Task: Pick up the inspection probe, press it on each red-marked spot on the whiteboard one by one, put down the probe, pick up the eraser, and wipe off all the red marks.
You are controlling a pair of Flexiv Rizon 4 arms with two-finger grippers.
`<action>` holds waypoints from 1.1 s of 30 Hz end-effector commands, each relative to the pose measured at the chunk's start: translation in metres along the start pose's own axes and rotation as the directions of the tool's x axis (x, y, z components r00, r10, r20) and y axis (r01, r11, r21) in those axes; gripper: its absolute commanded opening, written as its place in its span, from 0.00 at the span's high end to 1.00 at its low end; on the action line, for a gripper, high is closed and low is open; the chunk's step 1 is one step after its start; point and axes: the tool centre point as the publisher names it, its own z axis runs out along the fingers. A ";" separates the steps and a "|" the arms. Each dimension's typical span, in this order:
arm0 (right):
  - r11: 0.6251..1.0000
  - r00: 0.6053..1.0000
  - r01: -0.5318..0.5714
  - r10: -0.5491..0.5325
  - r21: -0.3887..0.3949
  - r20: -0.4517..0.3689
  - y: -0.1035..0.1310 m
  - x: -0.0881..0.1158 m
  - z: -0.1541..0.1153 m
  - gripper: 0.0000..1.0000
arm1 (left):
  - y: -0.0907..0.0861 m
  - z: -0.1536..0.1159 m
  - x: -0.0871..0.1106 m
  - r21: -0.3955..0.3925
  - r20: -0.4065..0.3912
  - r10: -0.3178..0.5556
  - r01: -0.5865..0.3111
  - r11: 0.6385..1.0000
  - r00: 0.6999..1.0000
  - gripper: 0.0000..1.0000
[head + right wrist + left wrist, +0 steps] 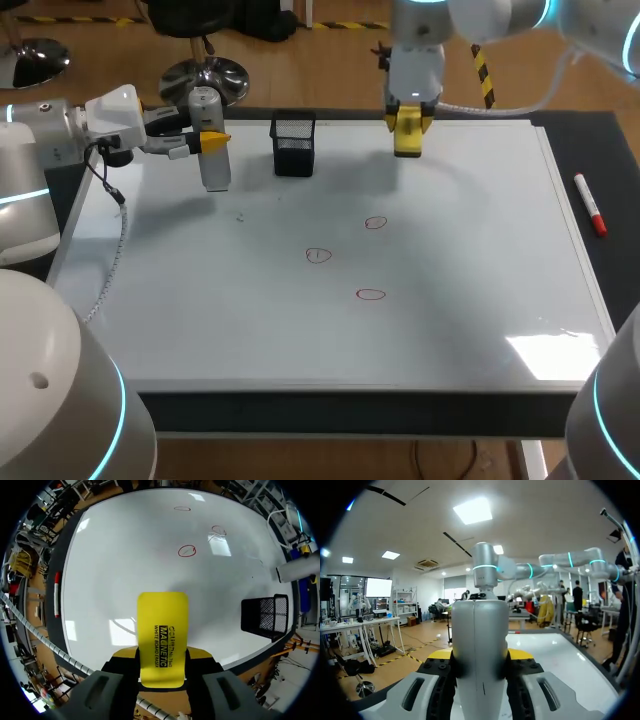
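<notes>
The inspection probe (pixel 215 165), a pale grey cylinder, hangs over the whiteboard's (pixel 450 330) far left part with my left gripper (pixel 213 140) shut on it. In the left wrist view the probe (pixel 480 645) fills the gap between the yellow-tipped fingers (pixel 440 654). My right gripper (pixel 410 128) is shut on the yellow eraser (pixel 409 138) above the board's far edge. The right wrist view shows the eraser (pixel 163 630) sticking out ahead of that gripper (pixel 163 656). Three red marks (pixel 375 223) (pixel 318 255) (pixel 370 294) sit mid-board, ahead of the eraser in the right wrist view (pixel 187 551).
A black mesh holder (pixel 293 146) stands on the board's far edge between the two grippers, also seen beside the eraser (pixel 272 616). A red marker (pixel 590 204) lies on the dark table just past the board's right edge.
</notes>
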 end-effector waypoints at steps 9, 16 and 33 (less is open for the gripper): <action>0.998 0.998 -0.058 0.057 0.039 0.020 0.018 0.029 -0.023 1.00 | -0.001 0.000 0.000 0.001 0.001 0.001 -0.001 1.000 1.000 1.00; 0.994 0.995 -0.099 0.098 0.041 0.027 0.029 0.043 -0.028 1.00 | -0.001 0.000 0.000 0.001 0.001 0.001 -0.001 1.000 1.000 1.00; 0.969 0.971 -0.240 0.238 0.064 0.034 0.036 0.083 -0.034 1.00 | -0.001 0.000 0.000 0.001 0.001 0.001 -0.001 1.000 1.000 1.00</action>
